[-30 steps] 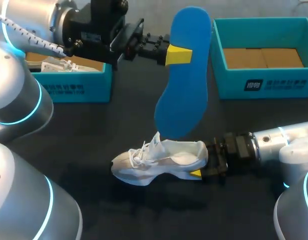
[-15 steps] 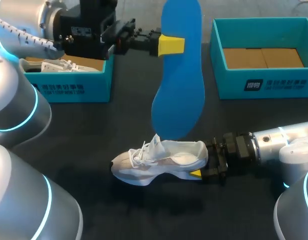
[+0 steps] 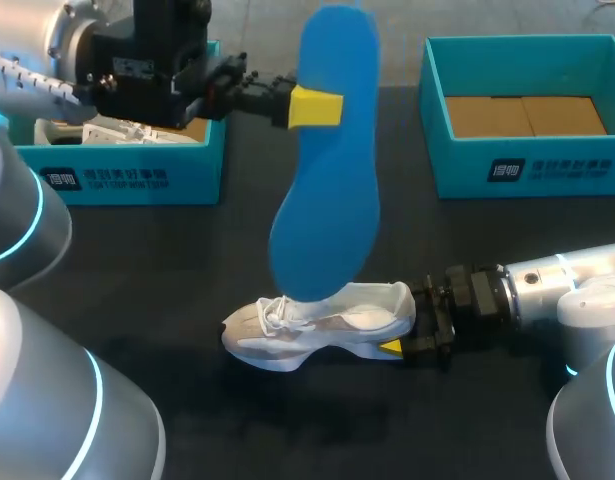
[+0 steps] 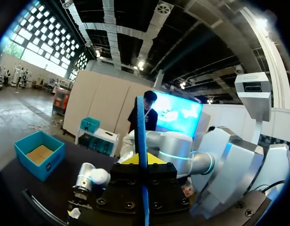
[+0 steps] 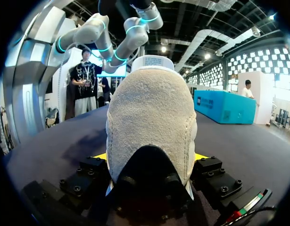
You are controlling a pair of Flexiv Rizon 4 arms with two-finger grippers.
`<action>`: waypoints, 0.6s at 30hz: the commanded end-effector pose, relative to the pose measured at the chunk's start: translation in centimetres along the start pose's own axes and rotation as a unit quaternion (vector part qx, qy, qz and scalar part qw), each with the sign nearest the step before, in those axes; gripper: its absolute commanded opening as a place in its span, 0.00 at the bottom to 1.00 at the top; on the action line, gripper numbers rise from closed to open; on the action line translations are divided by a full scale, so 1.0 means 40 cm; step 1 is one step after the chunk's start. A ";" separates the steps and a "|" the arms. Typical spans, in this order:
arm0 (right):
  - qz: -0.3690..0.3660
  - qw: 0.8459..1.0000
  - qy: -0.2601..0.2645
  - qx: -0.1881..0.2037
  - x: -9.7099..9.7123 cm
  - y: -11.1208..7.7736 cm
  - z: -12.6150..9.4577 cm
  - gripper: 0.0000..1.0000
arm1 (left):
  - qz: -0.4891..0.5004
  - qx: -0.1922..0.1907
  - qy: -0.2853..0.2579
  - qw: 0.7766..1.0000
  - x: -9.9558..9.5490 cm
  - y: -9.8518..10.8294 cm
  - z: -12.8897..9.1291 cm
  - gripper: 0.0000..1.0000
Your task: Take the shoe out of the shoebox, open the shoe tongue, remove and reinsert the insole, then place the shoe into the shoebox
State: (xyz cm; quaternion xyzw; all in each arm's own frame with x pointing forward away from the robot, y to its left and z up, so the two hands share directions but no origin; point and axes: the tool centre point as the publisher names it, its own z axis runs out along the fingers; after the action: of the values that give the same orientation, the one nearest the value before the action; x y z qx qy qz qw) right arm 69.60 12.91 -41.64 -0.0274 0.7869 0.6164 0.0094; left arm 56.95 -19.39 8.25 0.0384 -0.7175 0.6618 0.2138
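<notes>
since the insole (image 3: 325,170) is fully out of the shoe (image 3: 322,322), it hangs above the bench (image 3: 187,270), long axis near upright, broader end down over the laces. can't tell from the head view whether that end touches the shoe or just sits in front of it.

left gripper (image 3: 317,106) comes in from the far left corner and pinches the insole by one long edge, upper half. fingers are nearly together w/ only the foam's thickness btwn them; left wrist view shows it edge-on. prob gripped there so the broad end is free to be steered into the shoe's opening.

shoe stands on its sole abt the middle of the bench, toe toward the left edge, heel toward the right. right gripper (image 3: 405,330) lies low, coming in from the right edge, and clamps the heel. fingers are wide, one yellow tip each side, both against it per the right wrist view. my read: it acts as a vise, holding the shoe upright w/ the opening up.

two teal boxes sit along the far edge. the left shoebox (image 3: 137,178) has another white shoe (image 3: 117,130) in it. the right shoebox (image 3: 527,165) shows only a brown card floor.

removal looks done, reinsertion not yet. risk: floppy foam snagging on the laces.
</notes>
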 end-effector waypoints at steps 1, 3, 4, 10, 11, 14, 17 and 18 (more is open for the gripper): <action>0.000 1.000 0.000 0.001 0.004 0.000 0.001 0.00 | -0.001 0.010 -0.005 1.000 0.009 0.042 -0.009 0.00; 0.000 1.000 0.000 0.001 0.004 0.000 0.001 0.00 | -0.002 0.013 -0.010 1.000 0.004 0.050 -0.011 0.00; 0.000 1.000 0.000 0.001 0.004 0.000 0.001 0.00 | -0.005 0.017 -0.011 1.000 0.001 0.054 -0.013 0.00; 0.000 1.000 0.000 0.001 0.004 0.000 0.001 0.00 | -0.024 0.027 -0.015 0.999 -0.011 0.079 -0.027 0.00; 0.000 1.000 0.000 0.001 0.004 0.000 0.001 0.00 | -0.025 0.027 -0.014 0.999 -0.011 0.080 -0.028 0.00; 0.000 1.000 0.000 0.001 0.004 0.000 0.001 0.00 | -0.029 0.027 -0.008 0.999 -0.003 0.079 -0.031 0.00; 0.000 1.000 0.000 0.001 0.004 0.000 0.001 0.00 | -0.023 0.023 -0.005 0.999 0.008 0.071 -0.031 0.00; 0.000 1.000 0.000 0.001 0.004 0.000 0.001 0.00 | -0.022 0.023 -0.004 0.999 0.011 0.069 -0.030 0.00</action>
State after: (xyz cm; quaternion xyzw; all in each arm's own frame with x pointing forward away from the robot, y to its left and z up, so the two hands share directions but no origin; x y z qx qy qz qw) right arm 69.60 12.92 -41.65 -0.0274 0.7869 0.6164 0.0094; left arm 56.23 -18.02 5.65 0.0613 -0.7005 0.6741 0.2264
